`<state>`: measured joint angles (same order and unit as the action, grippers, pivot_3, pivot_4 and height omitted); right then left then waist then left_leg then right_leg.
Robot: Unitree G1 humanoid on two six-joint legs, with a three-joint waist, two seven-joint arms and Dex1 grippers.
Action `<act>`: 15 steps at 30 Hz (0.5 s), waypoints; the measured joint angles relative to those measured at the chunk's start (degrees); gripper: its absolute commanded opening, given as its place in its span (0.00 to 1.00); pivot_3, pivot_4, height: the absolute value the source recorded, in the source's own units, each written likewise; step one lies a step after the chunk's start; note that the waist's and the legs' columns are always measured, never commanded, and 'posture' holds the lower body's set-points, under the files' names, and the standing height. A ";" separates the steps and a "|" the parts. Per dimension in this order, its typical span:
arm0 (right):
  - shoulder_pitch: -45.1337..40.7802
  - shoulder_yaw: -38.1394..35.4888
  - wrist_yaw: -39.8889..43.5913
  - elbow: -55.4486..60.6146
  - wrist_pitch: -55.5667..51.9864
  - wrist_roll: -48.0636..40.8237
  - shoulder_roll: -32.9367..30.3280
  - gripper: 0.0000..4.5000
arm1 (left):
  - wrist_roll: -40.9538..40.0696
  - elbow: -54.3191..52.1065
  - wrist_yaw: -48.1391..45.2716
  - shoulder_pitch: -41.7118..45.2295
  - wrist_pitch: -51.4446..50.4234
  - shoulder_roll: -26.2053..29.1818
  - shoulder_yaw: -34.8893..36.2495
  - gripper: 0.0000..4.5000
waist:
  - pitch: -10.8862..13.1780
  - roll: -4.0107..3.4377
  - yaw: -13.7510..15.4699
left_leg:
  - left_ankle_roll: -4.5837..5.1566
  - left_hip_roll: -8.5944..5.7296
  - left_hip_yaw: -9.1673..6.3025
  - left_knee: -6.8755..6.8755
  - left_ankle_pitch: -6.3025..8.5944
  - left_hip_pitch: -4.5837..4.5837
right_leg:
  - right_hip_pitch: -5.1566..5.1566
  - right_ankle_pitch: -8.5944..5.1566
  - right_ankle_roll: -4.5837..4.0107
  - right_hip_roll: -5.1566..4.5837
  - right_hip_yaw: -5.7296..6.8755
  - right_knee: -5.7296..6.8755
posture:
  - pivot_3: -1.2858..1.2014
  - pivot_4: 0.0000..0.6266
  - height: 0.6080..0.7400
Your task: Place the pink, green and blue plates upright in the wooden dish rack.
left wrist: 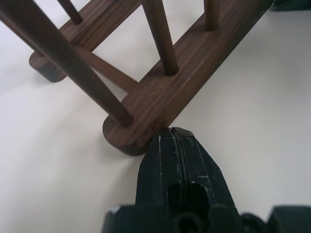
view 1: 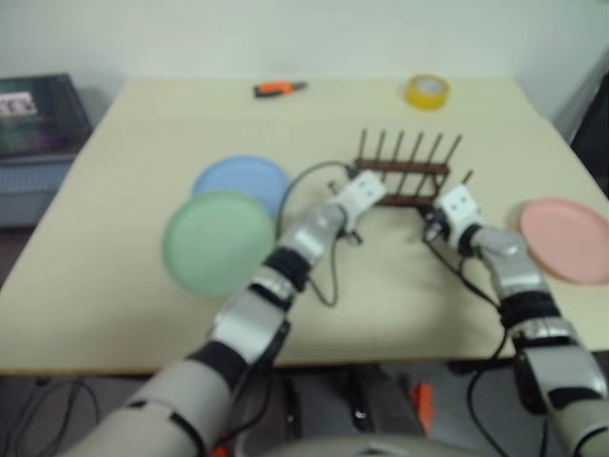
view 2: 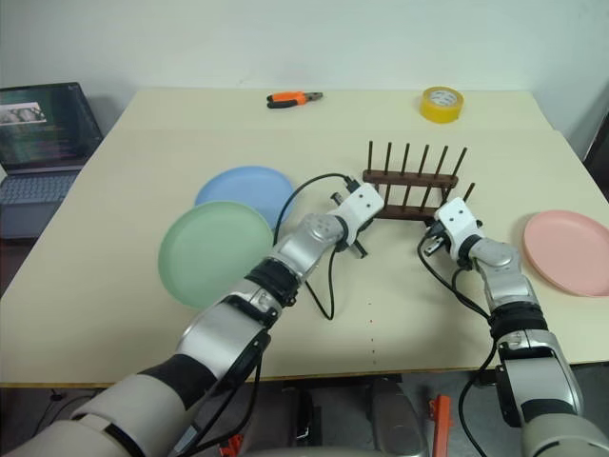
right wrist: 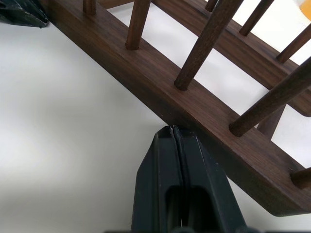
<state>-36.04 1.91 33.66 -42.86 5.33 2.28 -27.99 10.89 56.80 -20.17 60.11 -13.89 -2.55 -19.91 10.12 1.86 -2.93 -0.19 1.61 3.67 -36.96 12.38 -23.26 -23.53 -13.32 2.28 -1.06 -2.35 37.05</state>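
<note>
The wooden dish rack (view 2: 414, 193) stands on the table past the middle, with no plates in it. My left gripper (left wrist: 173, 132) is shut, its tips against the near rail's left end. My right gripper (right wrist: 172, 129) is shut too, tips touching the same rail further to the right. Neither holds anything. The blue plate (view 2: 245, 193) lies flat to the left of the rack. The green plate (view 2: 216, 252) overlaps its near edge. The pink plate (view 2: 569, 250) lies flat at the table's right edge.
A yellow tape roll (view 2: 442, 103) and orange-handled pliers (view 2: 293, 98) lie at the far side of the table. A laptop (view 2: 43, 143) sits off the left edge. A black cable (view 2: 328, 276) loops on the table beside my left arm.
</note>
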 measured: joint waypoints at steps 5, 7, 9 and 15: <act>-1.07 0.13 -1.19 -2.48 2.36 1.11 0.52 0.01 | 0.75 2.90 0.85 0.85 3.03 -0.13 0.16 0.00 | 0.00 0.00 0.01 | 0.00 0.00 0.00 0.01 0.00 -0.01 | 0.00 0.00 0.00 0.00 0.00 -0.02 | 0.52 0.24 1.00; -1.08 0.12 -1.19 -2.58 2.72 1.11 0.73 0.01 | 0.83 3.59 0.85 1.10 3.55 -0.12 0.19 0.00 | 0.00 0.00 0.01 | 0.00 0.00 0.00 0.01 0.00 -0.01 | 0.00 0.00 0.00 0.00 0.00 -0.02 | 0.52 0.24 1.00; -1.08 0.12 -0.77 -2.53 2.82 1.03 1.12 0.01 | 1.10 3.95 0.76 1.25 3.96 -0.12 0.20 0.00 | 0.00 0.00 0.01 | 0.00 0.00 -0.01 0.01 0.00 -0.01 | 0.00 0.00 0.00 0.00 0.01 -0.02 | 0.52 0.24 1.00; 4.70 0.74 7.20 9.72 -2.24 -1.40 0.34 0.01 | 1.51 -2.04 -4.62 -0.07 1.39 0.97 0.11 0.00 | 0.00 -0.01 0.14 | -0.01 0.01 -0.09 0.04 0.01 -0.18 | -0.11 -0.02 -0.01 0.00 0.09 -0.02 | 0.52 0.24 1.00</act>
<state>-31.34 2.64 40.85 -33.14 3.09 0.88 -27.65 12.40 54.76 -24.79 60.04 -12.50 -1.58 -19.81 10.12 1.84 -2.80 -0.20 1.62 3.58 -36.92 12.39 -23.43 -23.64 -13.34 2.27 -1.06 -2.26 37.03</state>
